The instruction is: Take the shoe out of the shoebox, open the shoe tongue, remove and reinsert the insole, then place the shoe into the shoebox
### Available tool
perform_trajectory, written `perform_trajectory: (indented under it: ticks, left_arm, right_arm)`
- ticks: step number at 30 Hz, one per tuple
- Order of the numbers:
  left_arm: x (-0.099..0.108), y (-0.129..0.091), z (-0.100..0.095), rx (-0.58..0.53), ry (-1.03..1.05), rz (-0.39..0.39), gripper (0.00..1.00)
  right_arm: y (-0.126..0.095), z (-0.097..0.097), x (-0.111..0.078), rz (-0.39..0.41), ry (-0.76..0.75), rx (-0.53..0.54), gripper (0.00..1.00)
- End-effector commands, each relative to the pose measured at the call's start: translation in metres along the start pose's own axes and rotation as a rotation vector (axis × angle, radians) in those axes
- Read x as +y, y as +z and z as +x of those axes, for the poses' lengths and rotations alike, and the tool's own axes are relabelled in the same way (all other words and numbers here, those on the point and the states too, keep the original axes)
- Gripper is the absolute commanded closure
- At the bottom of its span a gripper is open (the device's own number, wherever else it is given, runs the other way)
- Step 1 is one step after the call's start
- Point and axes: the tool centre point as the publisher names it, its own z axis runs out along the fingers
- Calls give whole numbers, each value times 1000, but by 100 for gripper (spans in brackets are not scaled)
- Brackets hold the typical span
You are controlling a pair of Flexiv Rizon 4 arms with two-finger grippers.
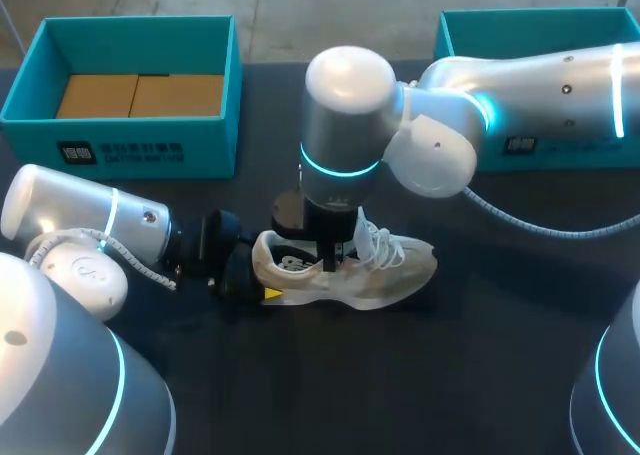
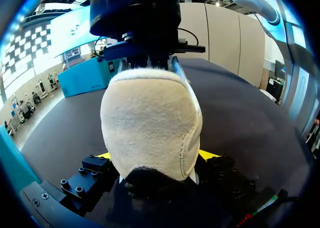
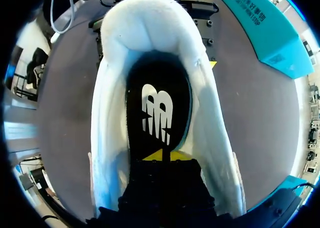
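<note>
A cream-white shoe [image 1: 385, 273] lies on the dark table, toe pointing right, laces loose. My left gripper [image 1: 262, 277] sits at its heel. In the left wrist view the heel [image 2: 150, 123] fills the space between the fingers, with a yellow tip [image 2: 207, 155] pressed against each side. My right gripper [image 1: 330, 263] reaches down from above into the shoe opening. In the right wrist view its yellow tips [image 3: 162, 155] are closed together on the black insole [image 3: 157, 87], just on the toe side of the white logo. I cannot tell whether they pinch the insole.
An open teal shoebox [image 1: 130, 140] with a brown cardboard bottom stands at the back left. A second teal box [image 1: 470, 30] stands at the back right, partly hidden by my right arm. Bare dark table lies in front of the shoe.
</note>
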Motion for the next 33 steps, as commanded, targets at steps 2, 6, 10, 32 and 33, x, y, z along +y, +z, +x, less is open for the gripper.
perform_trajectory:
  ticks: [2,6,10,32,33]
  left_arm:
    - [2,-1,1,-1,1,-4,100]
    - [2,-1,1,-1,1,-4,100]
    - [2,-1,1,-1,1,-4,100]
    - [2,-1,1,-1,1,-4,100]
    - [2,-1,1,-1,1,-4,100]
  right_arm:
    - [9,9,-8,8,20,23,100]
    - [-9,14,-19,-6,47,5,100]
    - [-26,16,-29,-19,56,-13,100]
    - [-85,-2,-24,-256,14,-149,100]
    - [-87,-3,-21,-271,7,-157,100]
